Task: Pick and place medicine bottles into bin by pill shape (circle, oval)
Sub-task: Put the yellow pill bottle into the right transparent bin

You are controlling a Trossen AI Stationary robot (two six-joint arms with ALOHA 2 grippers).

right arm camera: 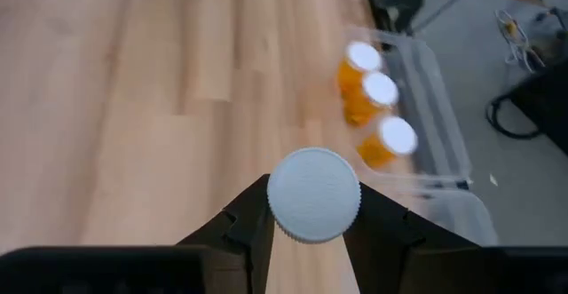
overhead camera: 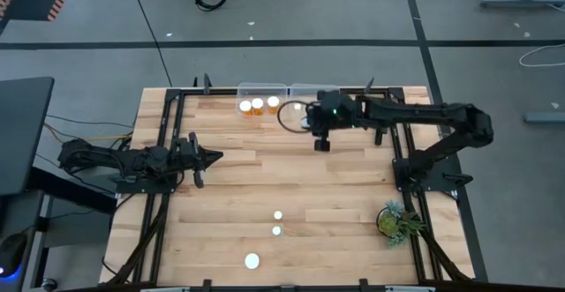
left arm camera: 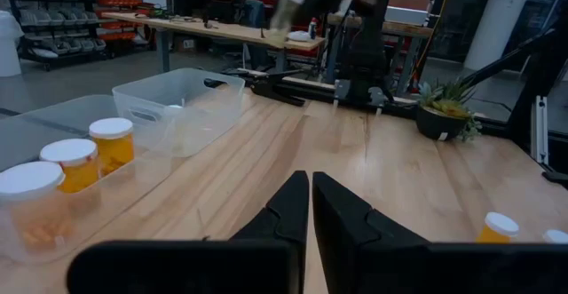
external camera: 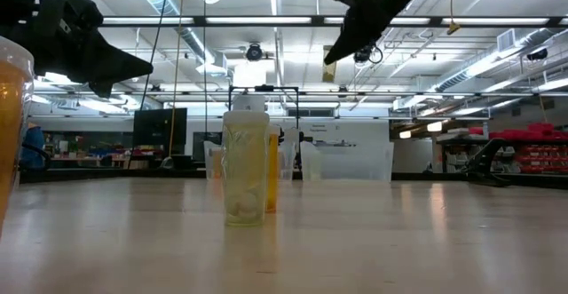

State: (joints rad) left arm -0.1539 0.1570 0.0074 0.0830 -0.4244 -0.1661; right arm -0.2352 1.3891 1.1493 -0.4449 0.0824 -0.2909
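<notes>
Three capped bottles (overhead camera: 257,106) sit in the left clear bin (overhead camera: 262,89) at the desk's (overhead camera: 265,177) far edge in the high view; the right claw (overhead camera: 321,142) hovers just beside both bins. Its wrist view shows it clamped on a white-capped bottle (right arm camera: 313,194), upright. The left wrist view shows the left claw (left arm camera: 310,194) shut, empty, well away.

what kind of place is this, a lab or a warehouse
Probably a robotics workshop or lab inside a warehouse-like hall: long ceiling strip lights, shelving with red storage bins, and other long workbenches beyond the wooden table.
</notes>
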